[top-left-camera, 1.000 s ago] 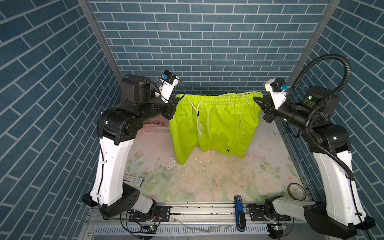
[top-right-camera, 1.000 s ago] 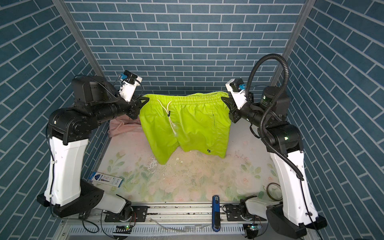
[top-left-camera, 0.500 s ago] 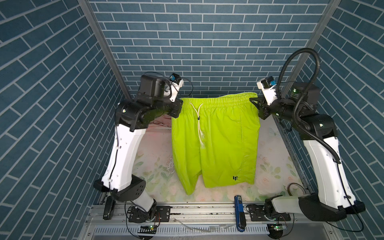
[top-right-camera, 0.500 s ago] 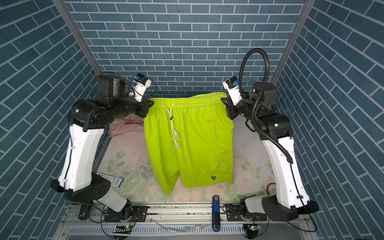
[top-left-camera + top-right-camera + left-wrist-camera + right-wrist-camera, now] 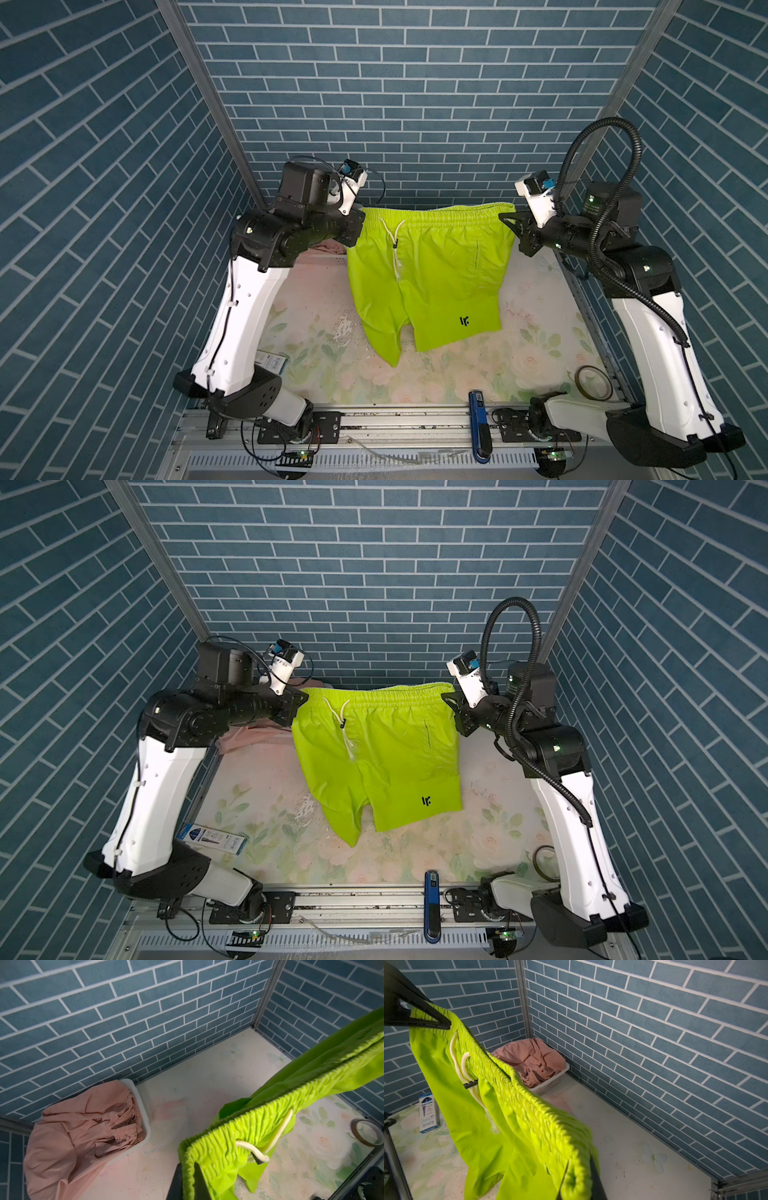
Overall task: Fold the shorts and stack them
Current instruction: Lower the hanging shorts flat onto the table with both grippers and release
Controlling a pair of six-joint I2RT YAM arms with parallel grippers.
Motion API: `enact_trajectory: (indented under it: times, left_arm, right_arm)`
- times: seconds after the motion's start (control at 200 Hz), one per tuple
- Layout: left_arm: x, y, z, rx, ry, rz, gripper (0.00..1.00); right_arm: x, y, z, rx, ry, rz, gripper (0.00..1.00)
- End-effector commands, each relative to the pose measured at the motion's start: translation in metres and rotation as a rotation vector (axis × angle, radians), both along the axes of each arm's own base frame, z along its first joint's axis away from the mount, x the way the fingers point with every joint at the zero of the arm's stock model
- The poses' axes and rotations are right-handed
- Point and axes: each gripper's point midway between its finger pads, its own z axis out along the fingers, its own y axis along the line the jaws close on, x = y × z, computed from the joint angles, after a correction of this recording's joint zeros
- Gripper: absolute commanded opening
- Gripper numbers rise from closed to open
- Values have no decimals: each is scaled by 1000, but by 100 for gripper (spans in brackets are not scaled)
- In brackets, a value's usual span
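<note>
Lime-green shorts (image 5: 424,266) hang unfolded, left claw (image 5: 358,223) and right claw (image 5: 512,222) each clamped on the waistband (image 5: 440,214). Pink shorts (image 5: 79,1130) lie crumpled in the basket (image 5: 142,1105), apparently untouched; nothing stacked.

The only mark that can be made out is a small black logo (image 5: 464,320) near the hem of one leg of the green shorts (image 5: 428,266), seen in both top views. It reads roughly like the letters "lr" followed by a dot. A blue and white box (image 5: 212,838) near the left edge of the surface (image 5: 415,854) carries print and a dark emblem, but its words are too small and blurred to read, in the right wrist view as well.
</note>
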Motion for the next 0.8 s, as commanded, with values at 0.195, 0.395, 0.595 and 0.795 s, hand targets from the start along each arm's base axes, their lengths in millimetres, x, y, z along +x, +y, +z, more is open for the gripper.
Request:
enact_trajectory:
  times: [0.195, 0.395, 0.595, 0.795]
  left_arm:
    - [-33, 30, -2, 19, 37, 65, 0]
    - [42, 12, -48, 104, 127, 142, 0]
    - [140, -6, -101, 227, 180, 232, 0]
    - [226, -20, -168, 157, 196, 298, 0]
  right_arm:
    - [-23, -28, 24, 70, -32, -122, 0]
    - [75, -37, -35, -84, 107, -264, 0]
    - [181, -45, -91, -113, 204, -315, 0]
    - [286, -33, -169, -124, 225, -331, 0]
